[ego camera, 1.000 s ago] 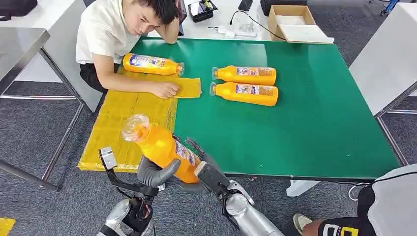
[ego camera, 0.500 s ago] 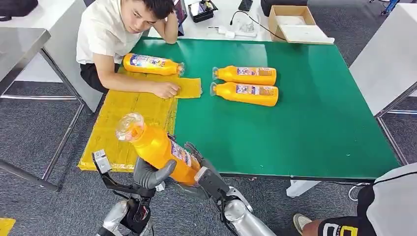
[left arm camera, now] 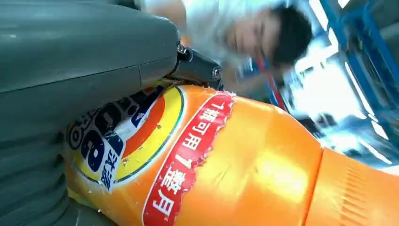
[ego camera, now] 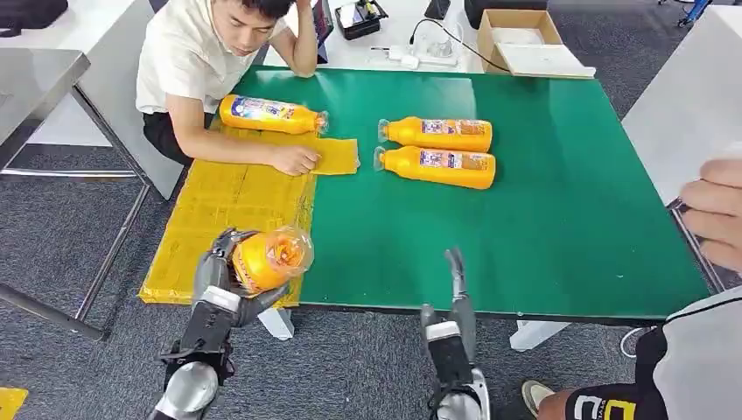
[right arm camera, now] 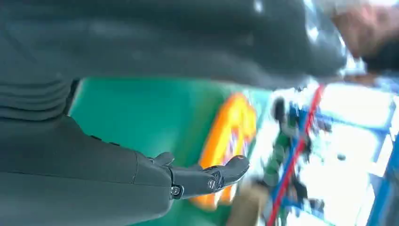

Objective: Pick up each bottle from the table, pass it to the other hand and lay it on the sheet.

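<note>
Since a second ago the right hand (ego camera: pixel 453 302) is letting go and drawing away, its fingers (right arm camera: pixel 221 174) spread and holding nothing; the left hand (ego camera: pixel 220 276) alone is gripping the held bottle (ego camera: pixel 265 258), fingers wrapped round it, over the yellow sheet (ego camera: pixel 236 197) at the near edge of the green desk (ego camera: pixel 542 210); a person's hand (ego camera: pixel 295 159) is resting on the sheet; another bottle (ego camera: pixel 267 114) is lying there; two bottles (ego camera: pixel 442 149) are lying close together on the desk.

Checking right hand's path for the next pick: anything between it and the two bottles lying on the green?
Head view: only bare green table top lies between the right hand and the two bottles. The left hand holds the held bottle over the yellow sheet.
</note>
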{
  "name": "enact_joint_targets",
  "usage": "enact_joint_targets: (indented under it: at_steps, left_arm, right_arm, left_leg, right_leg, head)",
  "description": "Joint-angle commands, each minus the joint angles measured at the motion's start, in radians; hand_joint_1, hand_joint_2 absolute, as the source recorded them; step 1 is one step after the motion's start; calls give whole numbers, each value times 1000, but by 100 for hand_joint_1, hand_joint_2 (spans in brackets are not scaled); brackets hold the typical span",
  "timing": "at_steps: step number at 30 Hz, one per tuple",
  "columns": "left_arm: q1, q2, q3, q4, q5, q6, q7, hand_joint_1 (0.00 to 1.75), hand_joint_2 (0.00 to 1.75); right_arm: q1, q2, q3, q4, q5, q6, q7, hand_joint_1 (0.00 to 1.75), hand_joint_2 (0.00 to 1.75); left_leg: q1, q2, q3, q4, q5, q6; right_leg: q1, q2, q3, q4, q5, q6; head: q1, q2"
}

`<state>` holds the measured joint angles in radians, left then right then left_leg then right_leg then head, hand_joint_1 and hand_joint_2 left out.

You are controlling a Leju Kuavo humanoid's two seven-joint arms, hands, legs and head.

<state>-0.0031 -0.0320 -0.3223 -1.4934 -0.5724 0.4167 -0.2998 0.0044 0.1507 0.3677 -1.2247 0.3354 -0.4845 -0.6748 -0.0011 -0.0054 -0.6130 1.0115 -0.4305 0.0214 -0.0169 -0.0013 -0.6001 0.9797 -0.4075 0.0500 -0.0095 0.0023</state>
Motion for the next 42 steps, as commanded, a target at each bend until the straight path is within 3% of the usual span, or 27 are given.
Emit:
enact_joint_targets:
  at_steps: [1,3,6,12,20,34,35,36,38,42]
  left_arm:
    - [-182,35,116,332,-175,55,75,175,175]
    - [-233,34,122,406,-186,47,80,175,175]
    - [-335,73,85,581,-409,89,191,175,175]
    - [-540,33,39,980,-563,-3,264,175,175]
    - [-598,5,37,1090,-571,-91,296,175,175]
    - [-613,-8,57,1114,-538,-146,272,175,175]
    - [-611,-12,75,1111,-509,-169,257,127,175]
    - [-608,-17,92,1103,-474,-201,236,3,175]
    - [-596,-24,151,1072,-363,-296,159,0,175]
    - [-550,-18,105,922,-214,-436,66,0,175]
  right_arm:
    - [43,-6,-88,-129,34,-11,-10,0,0]
    - [28,2,-74,-108,30,-15,-16,0,0]
    - [11,6,-58,-90,19,-2,-17,0,0]
    - [-34,16,-23,-23,15,45,-13,0,0]
    - [-59,27,16,17,15,69,-13,0,0]
    - [-67,30,25,45,14,57,-17,0,0]
    - [-67,30,25,52,7,55,-17,0,0]
    - [-66,30,23,59,1,53,-18,0,0]
    - [-64,28,20,73,-8,46,-22,0,0]
    - [-62,20,26,80,-25,18,-23,0,0]
  left_leg:
    - [0,-2,2,-1,1,-1]
    - [1,-2,3,-1,1,-1]
    - [1,-2,4,-2,2,-1]
    - [1,-2,5,-1,2,-1]
    - [1,-1,5,-1,1,-1]
    - [1,0,10,-1,2,-1]
    - [1,1,11,-1,1,-1]
    - [2,1,12,0,1,-2]
    - [1,-1,13,-1,2,-1]
    - [2,0,14,-1,0,-1]
  right_leg:
    - [0,-2,3,-1,0,-2]
    - [1,-2,4,-1,0,-2]
    - [1,-2,4,-1,1,-2]
    - [1,-2,5,-1,1,-1]
    - [1,-1,5,0,0,-1]
    - [1,0,10,0,1,-1]
    - [1,1,11,0,1,-2]
    - [2,1,12,0,1,-3]
    - [1,0,13,-1,1,-2]
    - [2,0,14,-2,1,-3]
  head:
    - [0,0]
    - [0,0]
    - [0,0]
    - [0,0]
    - [0,0]
    - [0,0]
    - [0,0]
    - [0,0]
    - [0,0]
    - [0,0]
